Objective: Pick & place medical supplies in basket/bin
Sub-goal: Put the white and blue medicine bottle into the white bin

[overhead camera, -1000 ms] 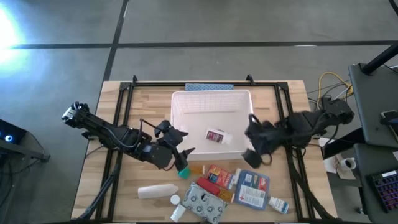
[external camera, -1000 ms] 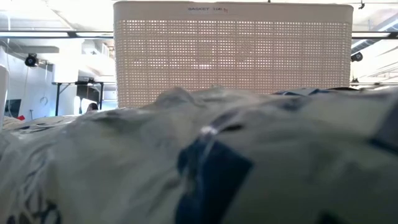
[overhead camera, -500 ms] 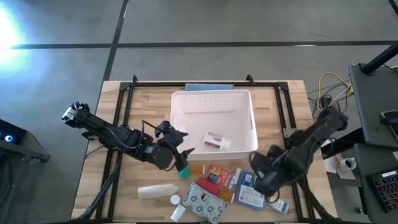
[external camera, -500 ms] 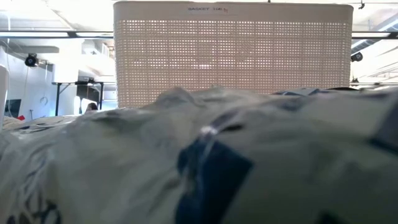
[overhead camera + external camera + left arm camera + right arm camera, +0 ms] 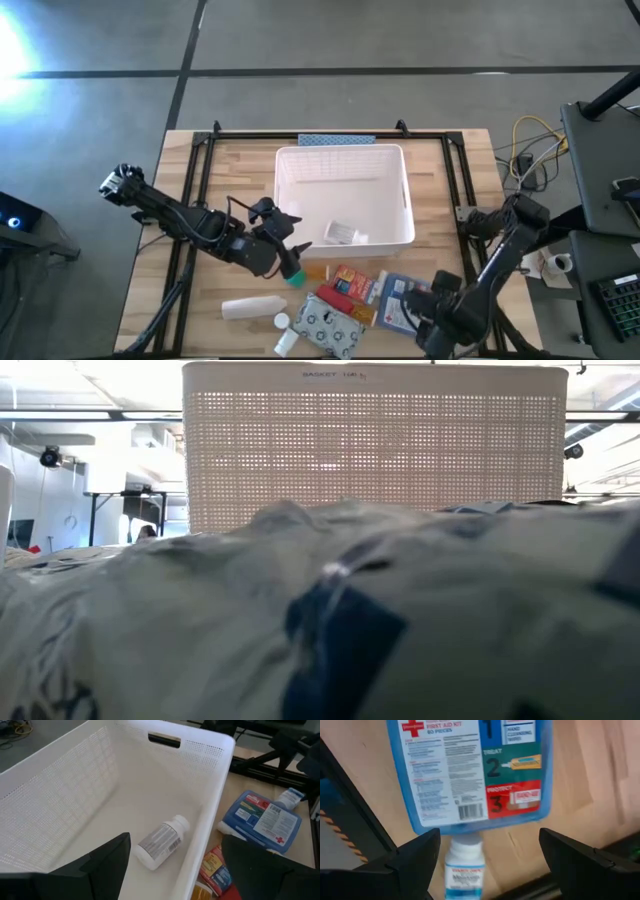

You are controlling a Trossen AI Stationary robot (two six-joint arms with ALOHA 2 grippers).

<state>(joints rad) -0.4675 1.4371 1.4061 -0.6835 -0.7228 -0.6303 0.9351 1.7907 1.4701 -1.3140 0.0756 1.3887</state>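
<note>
The white bin (image 5: 340, 151) stands mid-table, a white pill bottle (image 5: 161, 841) lying on its floor. My left gripper (image 5: 293, 247) is open, hovering at the bin's near-left corner beside a teal vial (image 5: 293, 278). My right gripper (image 5: 490, 834) is open at the table's near right (image 5: 436, 305), above the blue-white flat box (image 5: 470, 770) and a small white bottle (image 5: 465, 870) between its fingers, touching neither. On the table lie a red-orange box (image 5: 350, 283), an orange vial (image 5: 317, 271), a larger white bottle (image 5: 250, 307) and the grey patterned pouch (image 5: 325, 325).
The pouch (image 5: 350, 620) fills most of the low view, with the bin's slotted wall (image 5: 370, 450) behind it. A blue-grey mat (image 5: 337, 139) lies at the far edge. Black rails (image 5: 200, 200) run along the table's sides. Bare wood shows left of the bin.
My right gripper has swung from the bin's near-right corner toward the table's near right edge and come down over the blue-white box and small bottle. The pill bottle in the bin has shifted a little toward the bin's near wall.
</note>
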